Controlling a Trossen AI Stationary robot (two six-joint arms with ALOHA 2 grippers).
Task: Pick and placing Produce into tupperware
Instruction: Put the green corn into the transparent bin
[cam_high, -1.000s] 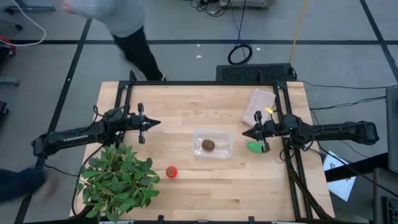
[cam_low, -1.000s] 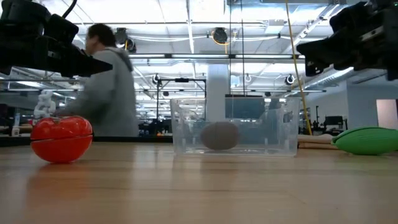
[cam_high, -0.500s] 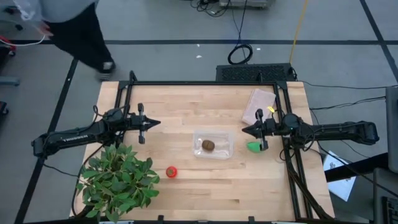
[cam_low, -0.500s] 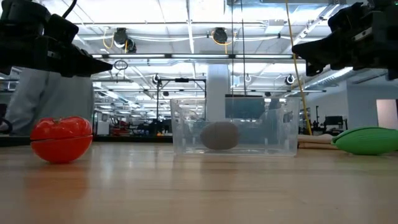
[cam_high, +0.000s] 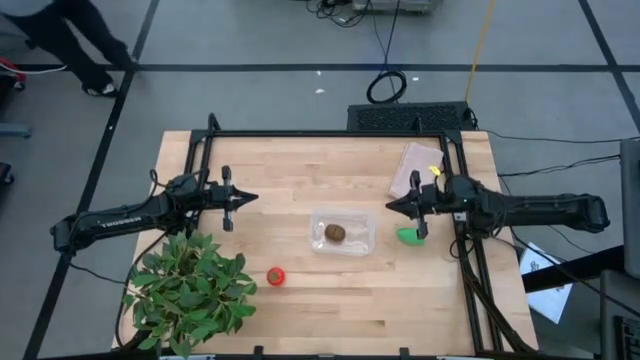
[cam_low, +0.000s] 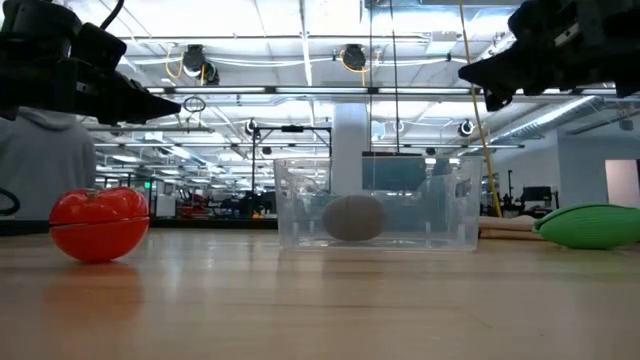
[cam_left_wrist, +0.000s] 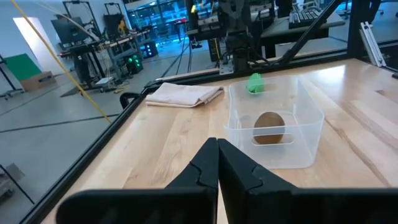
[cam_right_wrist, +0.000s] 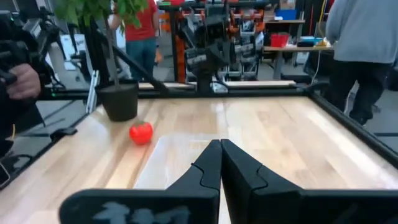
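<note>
Bench (cam_high: 300, 160) far half bare but for folded pink cloth at right. Tupperware (cam_high: 342, 232) at centre holds kiwi (cam_high: 335, 233); right gripper (cam_high: 390, 208), jaws together, hovers beside green piece (cam_high: 409, 236); left gripper (cam_high: 252, 198) likewise closed, near left edge.

The tupperware (cam_high: 342, 232), a small clear rectangular container with rounded corners, sits open and upright just right of the high view's centre. Inside it lies a fuzzy brown kiwi-like oval (cam_high: 335, 233), resting on the floor of the container. A bright green oblong piece (cam_high: 408, 236) lies just right of the tupperware. A small red tomato-like ball (cam_high: 275, 276) sits lower left of it, apart.
</note>
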